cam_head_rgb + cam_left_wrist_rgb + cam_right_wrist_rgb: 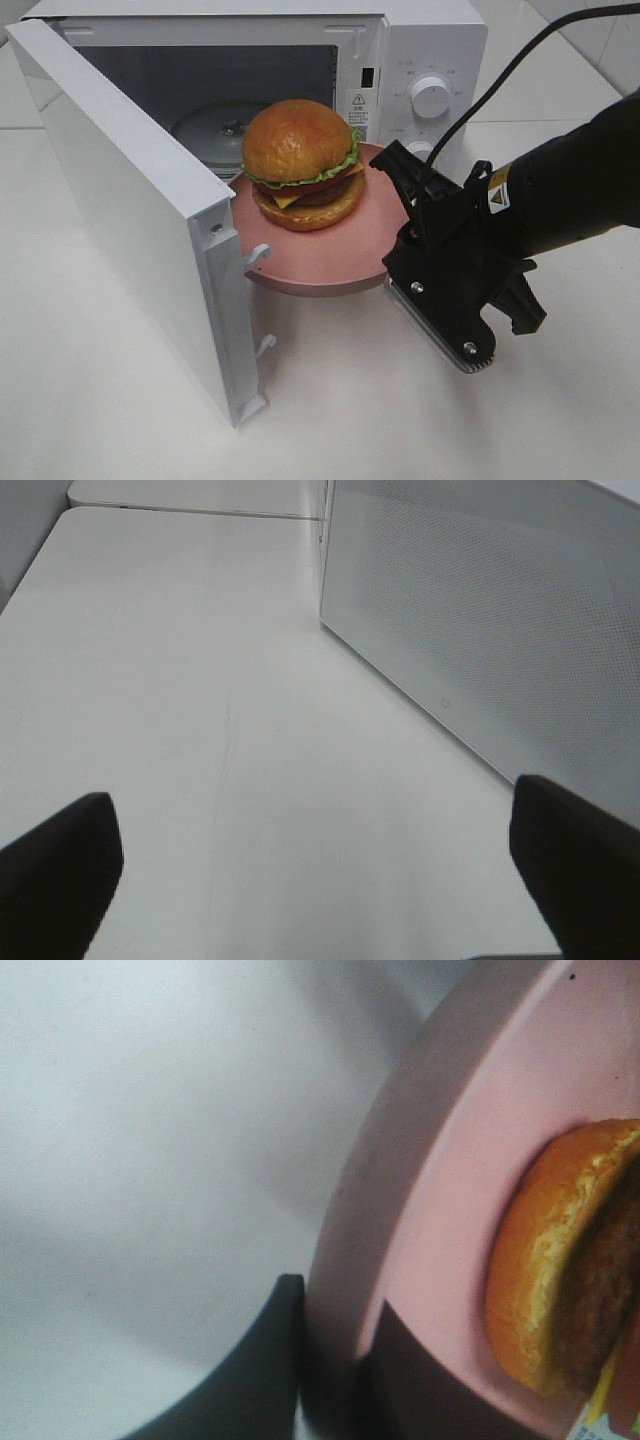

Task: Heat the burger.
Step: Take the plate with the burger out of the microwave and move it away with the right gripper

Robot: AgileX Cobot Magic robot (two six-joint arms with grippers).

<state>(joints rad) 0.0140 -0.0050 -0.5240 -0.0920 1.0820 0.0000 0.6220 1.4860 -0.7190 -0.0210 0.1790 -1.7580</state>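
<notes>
Right now the right pincer (400, 235) is clamped on the rim of the pink plate (330, 270), holding it raised at the open microwave (420, 60) mouth, the burger (302, 165) sitting on it. The loading step is in hand; next the plate likely needs sliding level inward past the door (130, 200) onto the turntable (215, 130). The left pincer (320, 880) hangs wide open over the table (200, 680), holding nothing.

Two black gripper fingers (55, 870) stand far apart, one at each side, over a smooth white table (200, 680). Nothing sits between them. Just beside one finger is a white microwave door with a dotted grey window (480, 610).
</notes>
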